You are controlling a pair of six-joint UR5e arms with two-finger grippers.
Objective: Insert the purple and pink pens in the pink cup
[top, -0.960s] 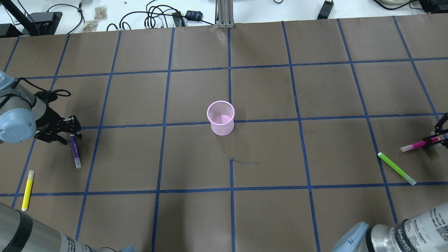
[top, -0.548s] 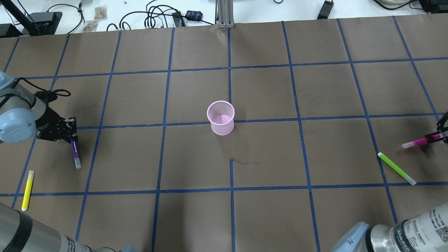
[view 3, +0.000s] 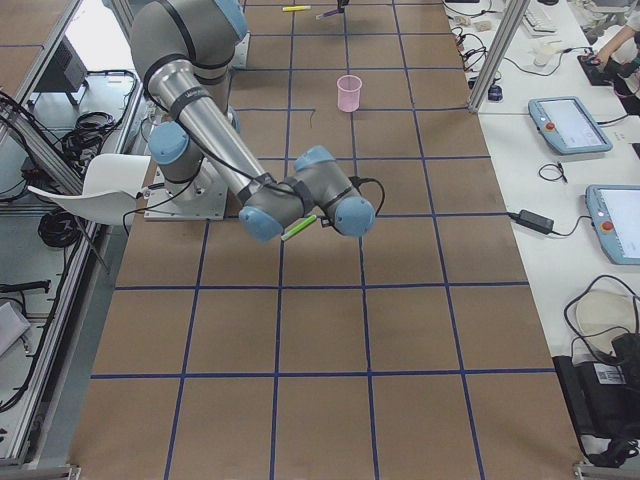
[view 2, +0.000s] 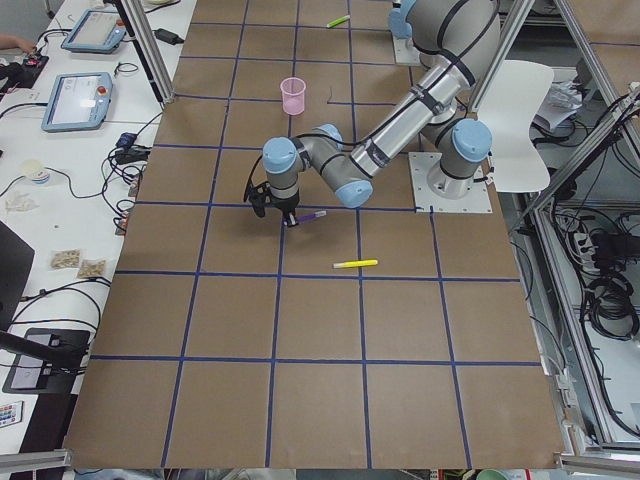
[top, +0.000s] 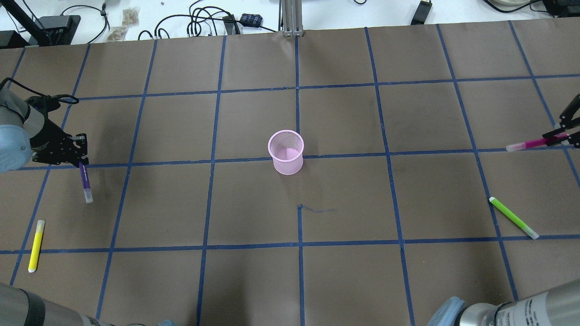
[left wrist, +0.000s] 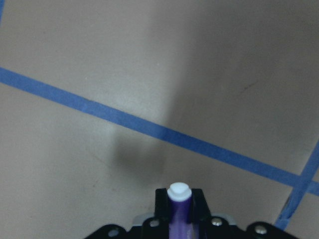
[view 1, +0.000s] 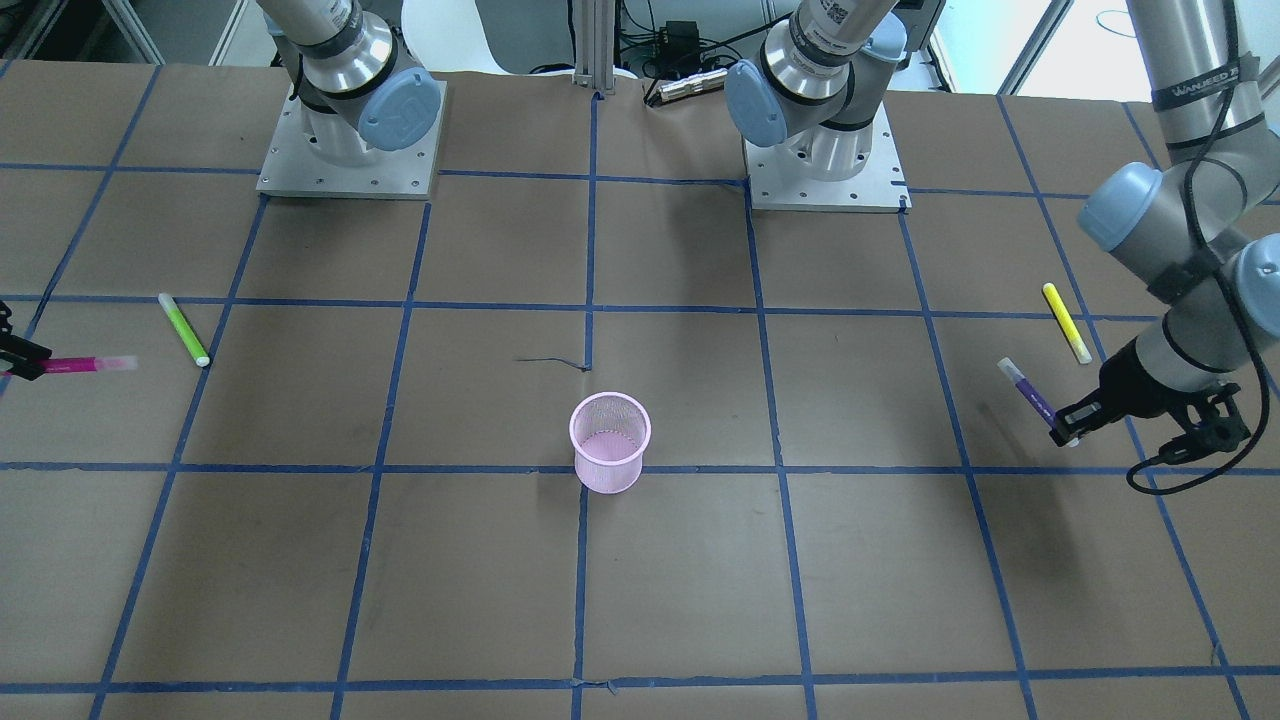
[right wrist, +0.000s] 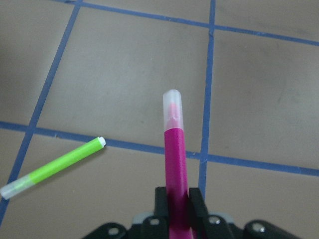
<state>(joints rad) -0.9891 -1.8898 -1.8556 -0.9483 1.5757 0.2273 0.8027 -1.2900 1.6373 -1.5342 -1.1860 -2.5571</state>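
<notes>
1. Far left of the pink cup (top: 286, 151), we saw the left gripper (top: 80, 164) clamped on the purple pen (top: 84, 181), which stuck out toward the robot's side. The left wrist view showed the pen seated between both fingers (left wrist: 160, 204).
2. Far right of the cup, the right gripper (top: 563, 136) pinched the pink pen (top: 532, 143), which pointed cupward. The overhead view cropped the gripper's body, and the wrist view added the green pen (right wrist: 52, 168).
</notes>
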